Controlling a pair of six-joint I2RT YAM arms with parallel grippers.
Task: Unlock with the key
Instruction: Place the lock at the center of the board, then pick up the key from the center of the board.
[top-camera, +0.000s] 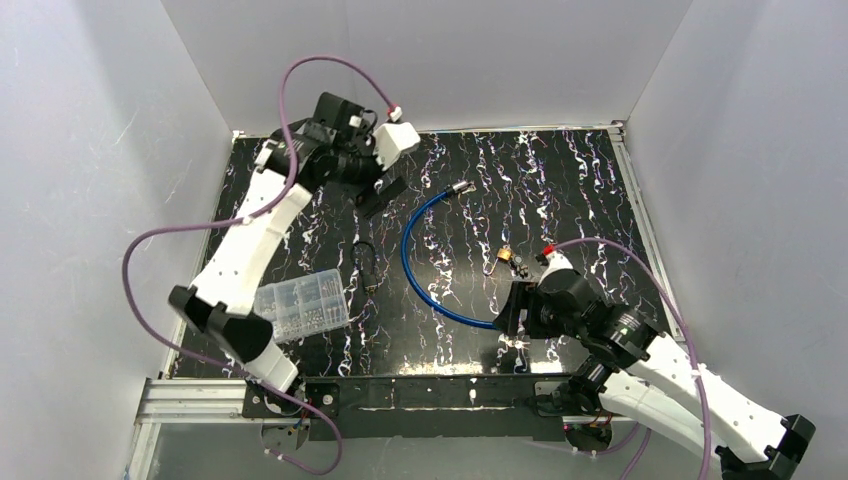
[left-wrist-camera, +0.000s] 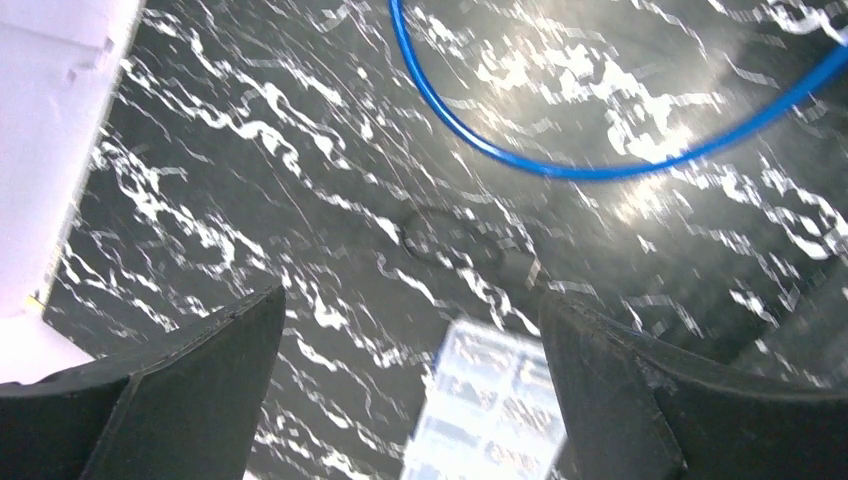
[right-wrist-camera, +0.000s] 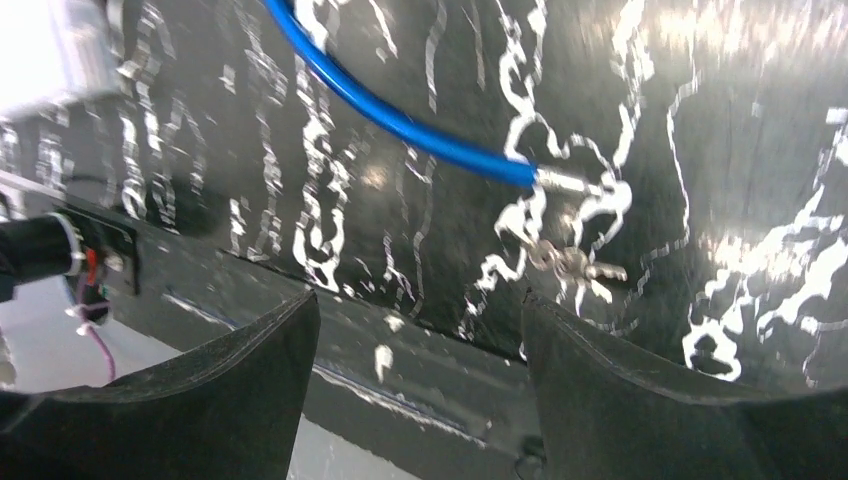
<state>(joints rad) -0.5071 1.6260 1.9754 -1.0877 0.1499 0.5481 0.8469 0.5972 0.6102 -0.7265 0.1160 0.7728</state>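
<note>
Keys (right-wrist-camera: 570, 262) lie on table (top-camera: 560, 190), near side, right of centre, just beside metal end of blue cable (right-wrist-camera: 400, 122). Right gripper (right-wrist-camera: 420, 300) close by keys, fingers spread, holding nothing. Left gripper (left-wrist-camera: 410, 300) far-left, fingers spread, holding nothing. Clear parts box (top-camera: 300, 303) near-left.

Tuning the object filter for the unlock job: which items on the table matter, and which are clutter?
Job:
- keys
- blue cable
- brass piece, likely the lock

Lying about:
- clear parts box
- small black loop
</note>
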